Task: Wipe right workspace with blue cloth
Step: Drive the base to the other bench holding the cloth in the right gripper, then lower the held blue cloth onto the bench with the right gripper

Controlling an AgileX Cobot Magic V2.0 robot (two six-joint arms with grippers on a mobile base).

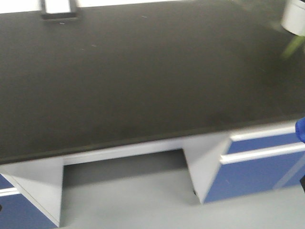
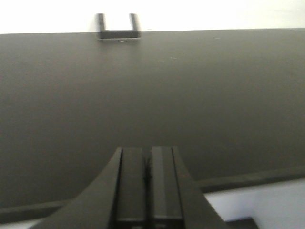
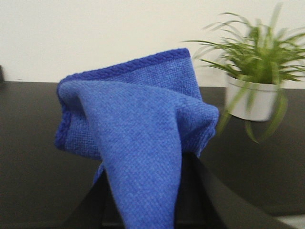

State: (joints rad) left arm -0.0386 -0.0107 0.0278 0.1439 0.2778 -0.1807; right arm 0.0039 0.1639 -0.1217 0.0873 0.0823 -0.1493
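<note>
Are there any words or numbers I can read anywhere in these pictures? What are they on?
None can be read.
The small black box has a plain white face, too blurred to show any print.
The blue cloth, the white plant pot and the blue drawers carry no lettering.

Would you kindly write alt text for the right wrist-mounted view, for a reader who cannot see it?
The right gripper holds a bunched blue cloth in front of a black benchtop. A potted green plant stands at the back right.
</note>
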